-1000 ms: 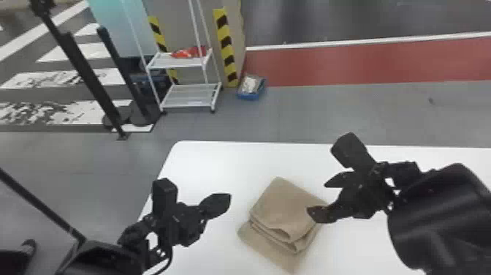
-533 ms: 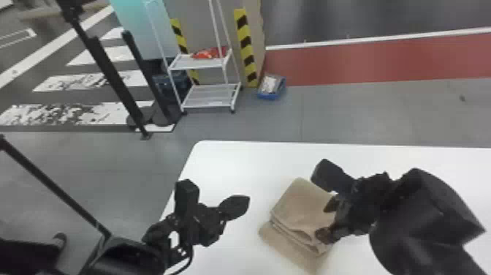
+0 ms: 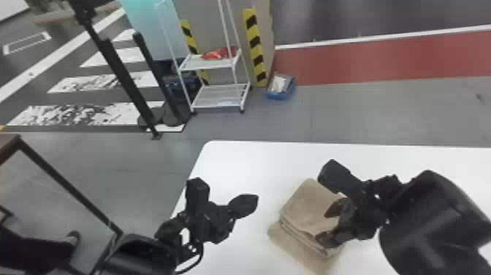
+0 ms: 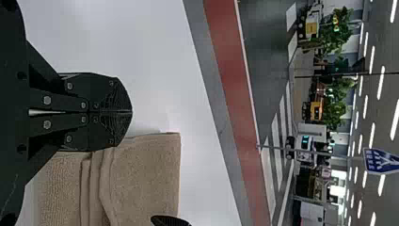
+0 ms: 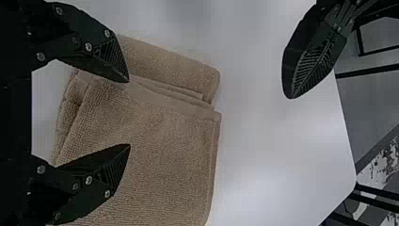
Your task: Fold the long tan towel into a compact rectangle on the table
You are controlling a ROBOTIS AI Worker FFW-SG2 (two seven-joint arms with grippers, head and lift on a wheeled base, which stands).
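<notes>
In the head view the tan towel [image 3: 310, 208] lies folded in stacked layers on the white table, one layer jutting out toward the near side. My right gripper [image 3: 327, 225] is over the towel's right part, fingers spread. In the right wrist view, my right gripper [image 5: 129, 113] stands open above the towel [image 5: 164, 150], a gap between its fingers. Left of the towel, my left gripper [image 3: 255, 204] is over bare table. The left wrist view has my left gripper [image 4: 131, 112] shut with nothing in it, beside the towel [image 4: 146, 179].
The white table [image 3: 233, 164] has its left edge under my left arm and its far edge beyond the towel. On the floor behind stand a white shelf rack [image 3: 219, 95] and a blue bin [image 3: 280, 87]. A dark frame [image 3: 73, 190] is at the left.
My right gripper has moved left, from the towel's right side to over it. The head view has shifted, so the whole scene sits farther right. The towel's folds look the same.
</notes>
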